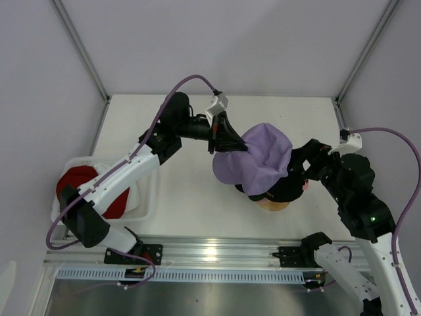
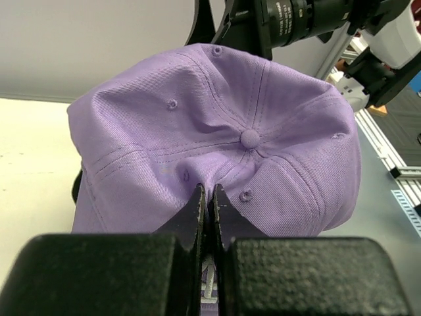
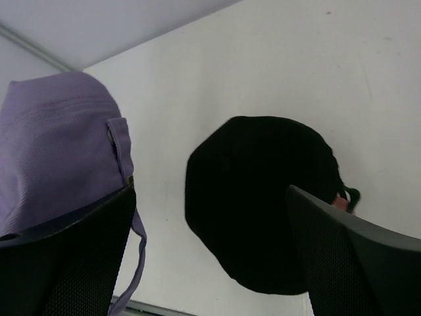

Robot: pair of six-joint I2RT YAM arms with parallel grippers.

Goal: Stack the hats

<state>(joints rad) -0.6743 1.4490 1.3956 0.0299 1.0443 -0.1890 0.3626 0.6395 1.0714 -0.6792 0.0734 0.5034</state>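
Between left pincer (image 2: 209,195) tips, lavender cap (image 2: 217,125) pinched, partly over black cap (image 3: 256,197)

The lavender fabric baseball cap (image 1: 260,161) covers most of the black fabric cap (image 1: 279,192) beneath it. Of the round wooden stand (image 1: 273,205) only a tan sliver shows. From above, the right gripper (image 3: 210,189) has its jaws just right of the lavender cap. Well left of it, the white left arm (image 1: 125,171) crosses the red cap (image 1: 79,181) in the white plastic mesh basket (image 1: 152,191).
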